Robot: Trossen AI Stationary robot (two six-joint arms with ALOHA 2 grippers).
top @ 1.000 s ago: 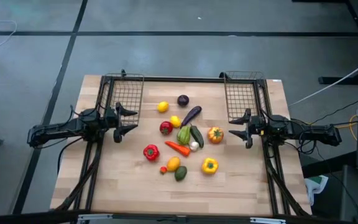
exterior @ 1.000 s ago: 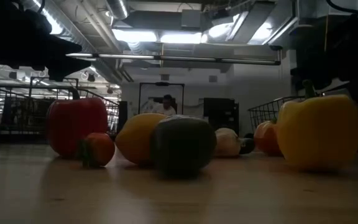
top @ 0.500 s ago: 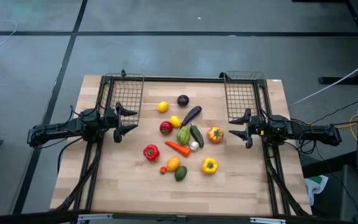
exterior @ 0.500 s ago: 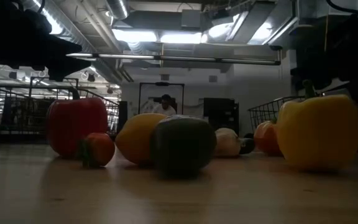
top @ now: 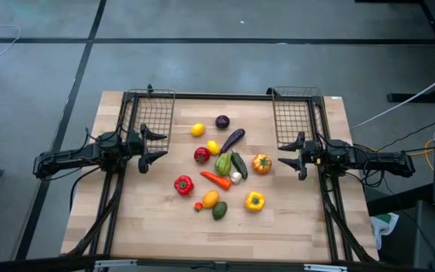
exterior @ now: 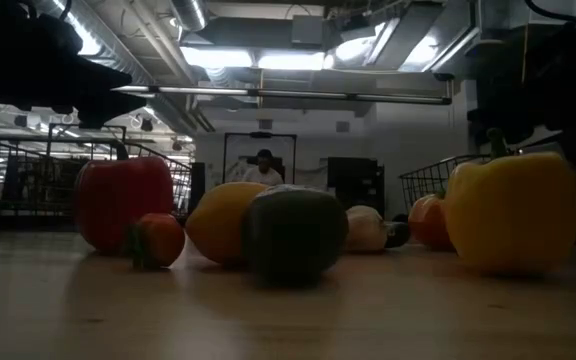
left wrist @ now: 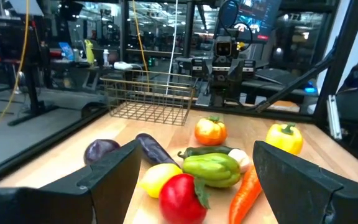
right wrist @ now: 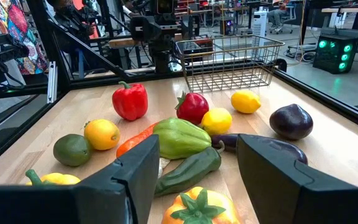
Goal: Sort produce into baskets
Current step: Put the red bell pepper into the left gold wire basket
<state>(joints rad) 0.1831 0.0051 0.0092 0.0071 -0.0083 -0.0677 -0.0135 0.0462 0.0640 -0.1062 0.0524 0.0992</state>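
The produce lies in a loose heap at the table's middle (top: 221,166): red peppers, a yellow pepper (top: 254,200), an orange pepper (top: 261,163), a carrot, lemons, a purple eggplant (top: 232,139), a green cucumber, an avocado (top: 219,211). Two wire baskets stand at the far edge, one left (top: 151,115), one right (top: 293,115). My left gripper (top: 154,147) is open at the left, level, pointing at the heap. My right gripper (top: 288,156) is open at the right, pointing at the heap. Both are empty.
The nearest quarter of the wooden table (top: 217,238) is bare. Each arm's frame rails run along the table's left and right sides. In the low view a person (exterior: 262,170) shows far off in the room behind the table.
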